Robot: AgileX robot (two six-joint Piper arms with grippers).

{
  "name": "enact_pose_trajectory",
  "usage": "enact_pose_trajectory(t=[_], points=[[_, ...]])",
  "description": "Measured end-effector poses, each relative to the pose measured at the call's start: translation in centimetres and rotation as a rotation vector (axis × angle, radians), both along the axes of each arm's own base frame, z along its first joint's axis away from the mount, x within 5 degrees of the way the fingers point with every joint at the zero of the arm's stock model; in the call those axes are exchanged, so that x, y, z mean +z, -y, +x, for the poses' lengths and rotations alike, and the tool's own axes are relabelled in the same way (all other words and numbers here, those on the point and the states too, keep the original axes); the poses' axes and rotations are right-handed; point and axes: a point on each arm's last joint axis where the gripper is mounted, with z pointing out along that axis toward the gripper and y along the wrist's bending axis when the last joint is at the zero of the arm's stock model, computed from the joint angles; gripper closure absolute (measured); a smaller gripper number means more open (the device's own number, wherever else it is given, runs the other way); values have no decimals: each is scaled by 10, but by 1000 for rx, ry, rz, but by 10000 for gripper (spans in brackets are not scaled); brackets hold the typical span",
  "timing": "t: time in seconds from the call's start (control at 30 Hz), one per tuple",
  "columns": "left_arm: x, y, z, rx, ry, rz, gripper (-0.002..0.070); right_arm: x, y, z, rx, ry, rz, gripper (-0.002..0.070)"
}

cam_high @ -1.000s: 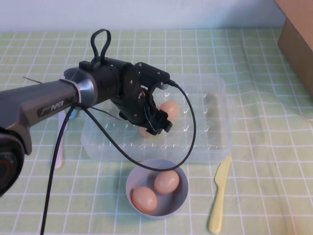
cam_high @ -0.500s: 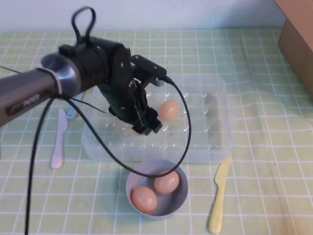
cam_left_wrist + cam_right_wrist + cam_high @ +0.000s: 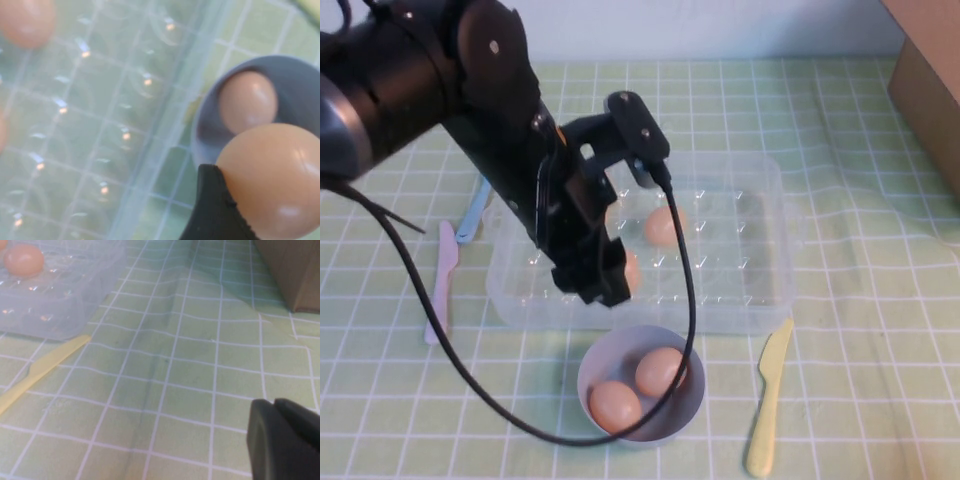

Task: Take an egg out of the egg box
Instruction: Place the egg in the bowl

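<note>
My left gripper (image 3: 612, 282) is shut on a light-brown egg (image 3: 632, 270) and holds it raised over the front edge of the clear plastic egg box (image 3: 750, 290). In the left wrist view the held egg (image 3: 280, 175) sits against a black finger (image 3: 210, 212), above the box (image 3: 100, 125) and the grey bowl (image 3: 305, 95). Two more eggs lie in the box. My right gripper (image 3: 287, 440) is shut and empty, low over the cloth right of the box (image 3: 60, 290); it does not show in the high view.
The grey bowl (image 3: 692, 398) in front of the box holds two eggs (image 3: 661, 371). A yellow plastic knife (image 3: 767, 400) lies right of it; pink (image 3: 438, 285) and blue (image 3: 472, 215) knives lie left of the box. A cardboard box (image 3: 925, 70) stands far right.
My left arm has risen and swung toward the front edge of the box, carrying the egg up out of the dimples. The other eggs have not moved.
</note>
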Motion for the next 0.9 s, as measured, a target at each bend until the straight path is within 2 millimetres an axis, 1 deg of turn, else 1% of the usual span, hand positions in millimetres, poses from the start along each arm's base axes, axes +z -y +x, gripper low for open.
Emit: enact_pose_trajectory(t=[0.3, 0.4, 0.47, 0.77, 0.9], points=[[-36, 19, -34, -132, -108, 70, 302, 0, 0, 0, 0, 0, 0, 694], [-41, 25, -41, -151, -125, 77, 302, 0, 0, 0, 0, 0, 0, 694], [-41, 28, -44, -157, -133, 71, 302, 0, 0, 0, 0, 0, 0, 694], [-43, 29, -44, -149, -128, 60, 302, 0, 0, 0, 0, 0, 0, 694], [-54, 28, -44, -135, -119, 58, 302, 0, 0, 0, 0, 0, 0, 694]])
